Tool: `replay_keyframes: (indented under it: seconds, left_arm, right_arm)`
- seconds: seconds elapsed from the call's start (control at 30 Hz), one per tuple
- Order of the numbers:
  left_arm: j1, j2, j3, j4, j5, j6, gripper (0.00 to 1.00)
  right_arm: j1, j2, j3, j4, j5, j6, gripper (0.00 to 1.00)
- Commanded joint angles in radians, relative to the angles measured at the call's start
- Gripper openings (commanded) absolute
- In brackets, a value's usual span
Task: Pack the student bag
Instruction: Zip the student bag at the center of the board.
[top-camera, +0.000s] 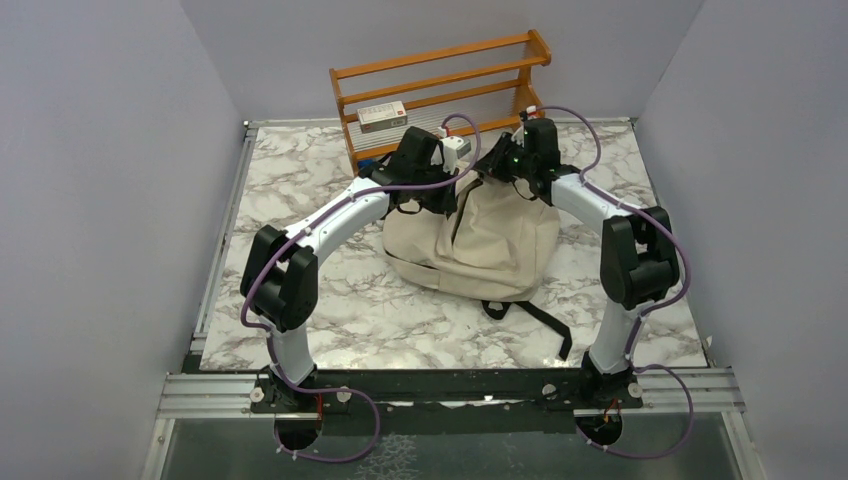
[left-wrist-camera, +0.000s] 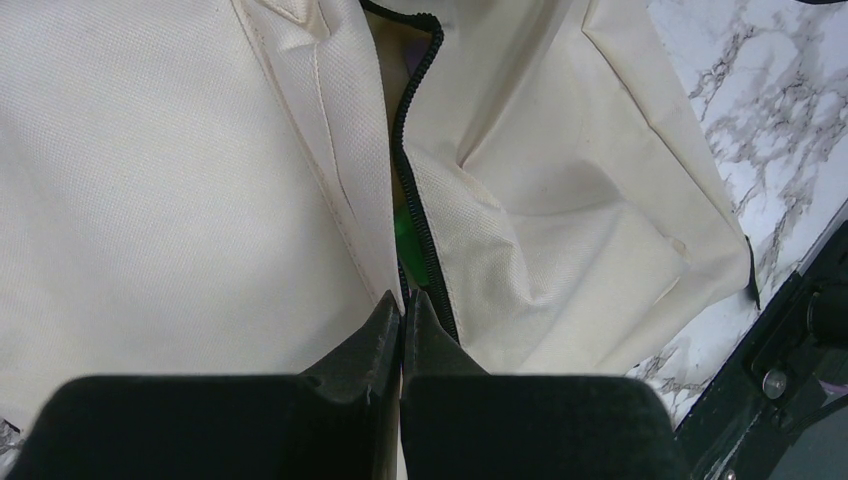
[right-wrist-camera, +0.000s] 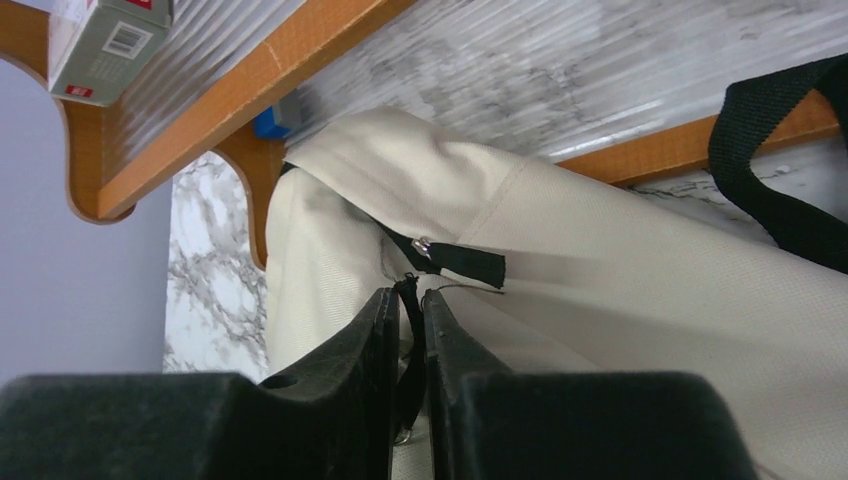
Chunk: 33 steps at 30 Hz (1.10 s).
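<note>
The student bag (top-camera: 490, 240), a large cream fabric backpack with black zippers, lies in the middle of the marble table, its top toward the shelf. My left gripper (left-wrist-camera: 403, 300) is shut on the bag's fabric edge beside the open zipper (left-wrist-camera: 410, 130); something green (left-wrist-camera: 408, 225) shows through the gap. In the top view it sits at the bag's upper left (top-camera: 432, 198). My right gripper (right-wrist-camera: 410, 292) is at the bag's top end (top-camera: 503, 172), its jaws closed on a thin black zipper pull (right-wrist-camera: 410, 330). A second black tab (right-wrist-camera: 465, 262) lies just beyond the fingertips.
An orange wooden shelf (top-camera: 440, 70) stands right behind the bag, with a small grey and red box (top-camera: 382, 115) on its lower board, also in the right wrist view (right-wrist-camera: 105, 40). A black strap (top-camera: 530, 310) trails from the bag toward the near edge. Grey walls enclose the table.
</note>
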Motion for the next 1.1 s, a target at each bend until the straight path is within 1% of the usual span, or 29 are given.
replay_keyframes:
  seconds: [0.0, 0.13, 0.17, 0.33, 0.43, 0.53, 0.6, 0.67, 0.8, 0.9, 1.07]
  left_arm:
    - [0.011, -0.015, 0.0, 0.033, 0.033, 0.007, 0.0]
    - [0.013, -0.014, -0.002, 0.035, 0.04, 0.007, 0.0]
    - [0.015, -0.014, -0.001, 0.035, 0.043, 0.004, 0.0]
    - [0.025, -0.021, -0.001, 0.059, 0.083, -0.011, 0.01]
    - [0.039, -0.034, -0.001, 0.085, 0.135, -0.033, 0.1]
    - [0.059, -0.062, -0.028, 0.136, 0.18, -0.06, 0.28]
    - [0.076, -0.083, -0.049, 0.164, 0.21, -0.081, 0.34]
    - [0.098, -0.109, -0.078, 0.202, 0.239, -0.107, 0.38]
    - [0.146, -0.161, -0.159, 0.314, 0.27, -0.178, 0.4]
    - [0.181, -0.18, -0.212, 0.393, 0.278, -0.243, 0.4]
    - [0.201, -0.144, -0.203, 0.443, 0.281, -0.329, 0.4]
  right_arm:
    - [-0.004, -0.038, -0.008, 0.081, -0.06, 0.006, 0.16]
    - [-0.005, -0.079, -0.039, 0.138, -0.096, -0.002, 0.02]
    - [-0.005, -0.09, -0.049, 0.148, -0.098, -0.004, 0.01]
    - [-0.005, -0.124, -0.064, 0.185, -0.133, -0.028, 0.01]
    - [-0.005, -0.143, -0.082, 0.224, -0.186, -0.031, 0.01]
    - [-0.005, -0.172, -0.116, 0.27, -0.235, -0.034, 0.01]
    - [-0.005, -0.192, -0.131, 0.274, -0.249, -0.038, 0.01]
    - [-0.005, -0.209, -0.144, 0.271, -0.259, -0.047, 0.01]
    - [-0.005, -0.237, -0.184, 0.299, -0.288, -0.05, 0.01]
    - [-0.005, -0.254, -0.229, 0.362, -0.346, -0.048, 0.01]
    - [-0.003, -0.267, -0.315, 0.509, -0.463, -0.035, 0.01]
